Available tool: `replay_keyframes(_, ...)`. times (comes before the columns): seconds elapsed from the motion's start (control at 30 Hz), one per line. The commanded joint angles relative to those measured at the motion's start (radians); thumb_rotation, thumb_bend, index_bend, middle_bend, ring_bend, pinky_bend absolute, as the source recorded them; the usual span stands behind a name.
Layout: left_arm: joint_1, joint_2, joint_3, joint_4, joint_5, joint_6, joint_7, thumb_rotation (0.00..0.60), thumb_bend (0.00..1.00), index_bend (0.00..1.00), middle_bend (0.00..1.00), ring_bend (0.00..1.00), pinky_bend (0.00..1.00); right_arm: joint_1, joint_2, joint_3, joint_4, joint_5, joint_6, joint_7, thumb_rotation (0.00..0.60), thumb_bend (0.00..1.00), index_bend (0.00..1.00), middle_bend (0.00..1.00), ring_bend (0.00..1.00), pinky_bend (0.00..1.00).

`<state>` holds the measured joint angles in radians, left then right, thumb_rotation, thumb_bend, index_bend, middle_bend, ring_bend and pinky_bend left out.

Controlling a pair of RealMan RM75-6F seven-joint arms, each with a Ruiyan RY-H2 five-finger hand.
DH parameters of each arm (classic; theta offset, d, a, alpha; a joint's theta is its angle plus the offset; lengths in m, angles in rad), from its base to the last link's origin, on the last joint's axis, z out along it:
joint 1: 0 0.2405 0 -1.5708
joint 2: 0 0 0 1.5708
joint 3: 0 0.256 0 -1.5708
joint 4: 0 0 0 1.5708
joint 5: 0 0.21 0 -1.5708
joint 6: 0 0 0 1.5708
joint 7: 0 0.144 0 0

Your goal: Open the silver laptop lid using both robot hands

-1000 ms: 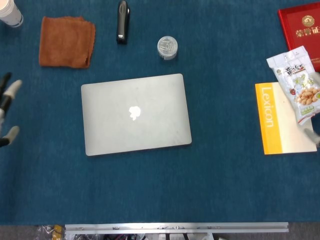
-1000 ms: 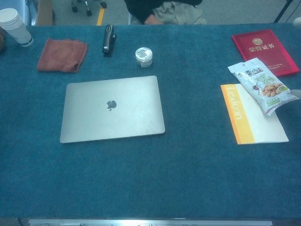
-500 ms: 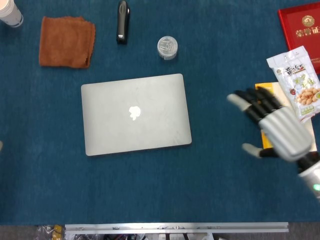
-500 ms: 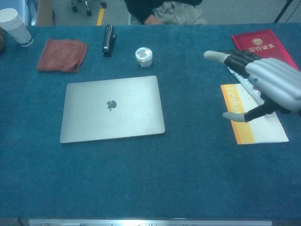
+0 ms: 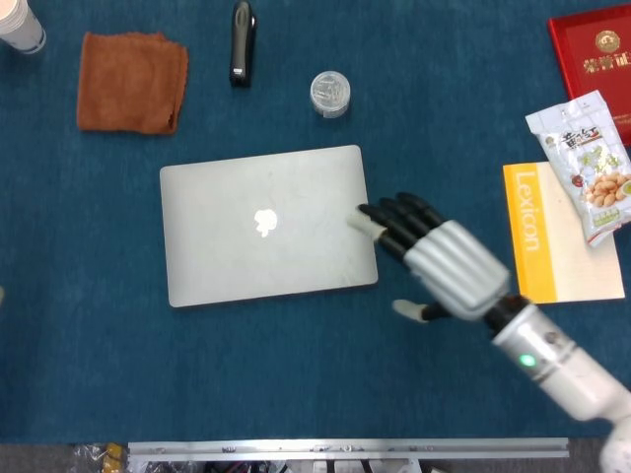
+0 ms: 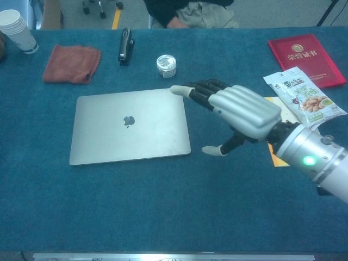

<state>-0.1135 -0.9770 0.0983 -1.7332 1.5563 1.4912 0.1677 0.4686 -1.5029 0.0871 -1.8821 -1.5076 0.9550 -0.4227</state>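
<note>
The silver laptop (image 5: 266, 227) (image 6: 130, 126) lies shut and flat in the middle of the blue table, logo up. My right hand (image 5: 439, 258) (image 6: 234, 111) hovers at the laptop's right edge, fingers spread and stretched toward the lid, thumb out toward the front. Its fingertips (image 5: 367, 219) sit over the lid's right border; they do not touch it. It holds nothing. My left hand is not visible in either view.
Behind the laptop lie a brown cloth (image 5: 131, 81), a black stapler (image 5: 242, 41) and a small round tin (image 5: 329, 94). To the right are a yellow-edged Lexicon booklet (image 5: 562, 236), a snack bag (image 5: 587, 163) and a red certificate folder (image 5: 596, 54). Paper cups (image 6: 16, 30) stand far left.
My right hand has swept left from over the booklet to the laptop's right edge. My left hand, seen at the left edge a second ago, has left the view.
</note>
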Motion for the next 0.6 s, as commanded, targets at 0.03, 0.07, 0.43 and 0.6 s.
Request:
replay_keyframes(0.03, 0.001, 0.000, -0.001, -0.003, 0.006, -0.010, 0.010, 0.600, 0.23, 0.00, 0.00, 0.00, 0.00, 0.044, -0.075, 0.010, 0.040, 0.031, -0.031, -0.052, 0.600, 0.14, 0.00, 0.06, 0.00, 0.06)
replay_keyframes(0.07, 0.000, 0.000, -0.001, -0.004, 0.007, -0.013, 0.012, 0.600, 0.23, 0.00, 0.00, 0.00, 0.00, 0.052, -0.094, 0.012, 0.053, 0.037, -0.034, -0.061, 0.600, 0.14, 0.00, 0.06, 0.00, 0.06)
replay_keyframes(0.43, 0.005, 0.008, -0.005, -0.009, 0.011, -0.039, 0.028, 0.600, 0.23, 0.00, 0.00, 0.00, 0.00, 0.128, -0.264, 0.032, 0.201, 0.120, -0.063, -0.107, 0.600, 0.14, 0.00, 0.06, 0.00, 0.06)
replay_keyframes(0.6, 0.007, 0.009, -0.014, -0.006, 0.009, -0.041, 0.023, 0.600, 0.23, 0.00, 0.00, 0.00, 0.00, 0.163, -0.323, 0.044, 0.270, 0.145, -0.071, -0.115, 0.600, 0.14, 0.00, 0.06, 0.00, 0.06)
